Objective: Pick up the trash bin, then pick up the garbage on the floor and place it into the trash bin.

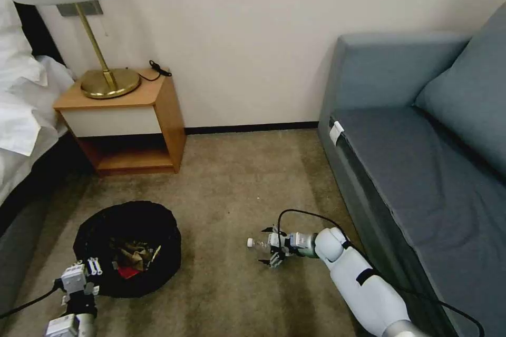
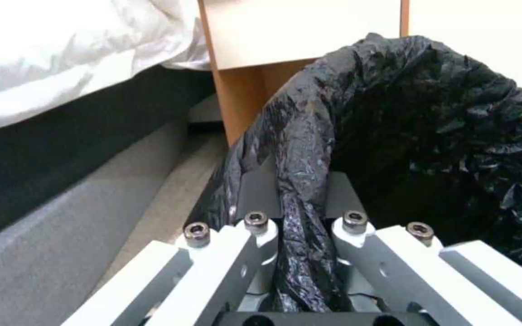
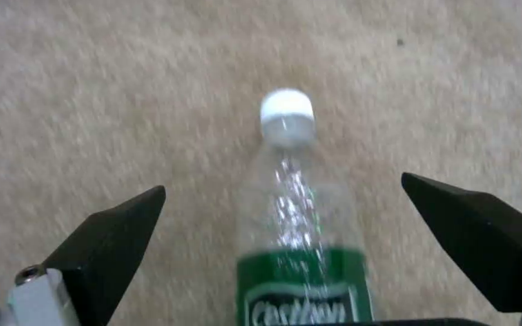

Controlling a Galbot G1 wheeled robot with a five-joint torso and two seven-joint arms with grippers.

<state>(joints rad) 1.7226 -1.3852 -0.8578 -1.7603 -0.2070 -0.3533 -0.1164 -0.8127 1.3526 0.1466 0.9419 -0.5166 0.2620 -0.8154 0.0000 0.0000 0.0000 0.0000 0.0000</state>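
I stand on a tan carpet (image 1: 232,179) in a bedroom. I place everything into the trash bin (image 1: 126,247), a low round bin lined with a crinkly black bag, sitting on the carpet. Behind the bin stands one wooden nightstand (image 1: 126,121) carrying one brass lamp (image 1: 108,81) against a pale wall (image 1: 237,37). Beside the bin, on its far left, is one bed (image 1: 23,110) with white linen. Well to the bin's right is one blue-grey sofa (image 1: 421,168).

Inside the bin lie several crumpled pieces of garbage (image 1: 132,258), brown and red; I cannot count them exactly. One clear bottle (image 1: 259,244) with a green label and white cap lies on the carpet to the bin's right.

My left gripper (image 2: 300,235) is clamped on the bin's near rim, pinching the black bag between its fingers. My right gripper (image 3: 285,226) sits low at the bottle, spread wide, one black finger (image 3: 110,244) on each side and not touching it.
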